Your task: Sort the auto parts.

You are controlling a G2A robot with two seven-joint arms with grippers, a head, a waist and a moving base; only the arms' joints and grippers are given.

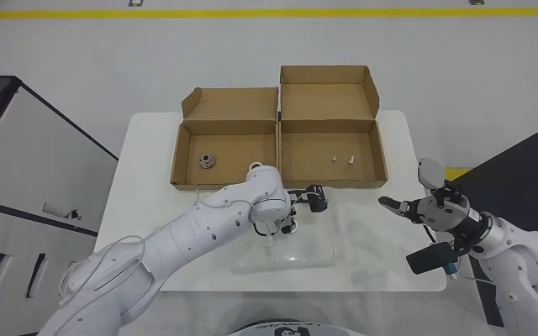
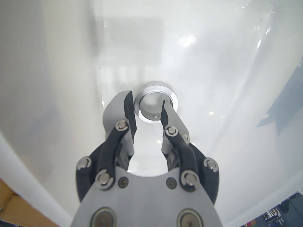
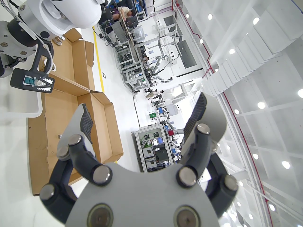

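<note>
You already have one flange (image 1: 206, 159) in the left box (image 1: 239, 147) and two small pins (image 1: 343, 158) in the right box (image 1: 311, 155). A metal ring (image 2: 156, 102) is left in the clear tray (image 1: 315, 248); the left gripper (image 2: 146, 100) stands open astride its wall, not clamped yet. The right gripper (image 3: 143, 101) is open and empty

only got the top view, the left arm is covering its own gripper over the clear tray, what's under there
Observer: The left wrist view shows a silver metal ring lying on the floor of the clear tray, right at the left gripper.
Operator: gripped yet
Observer: No. The jaws are apart. One finger sits against the ring's outside and the other reaches over its bore.
Operator: plain ring or what
Observer: It's a smooth collar with a small screw set in the side wall, facing the gripper.
</note>
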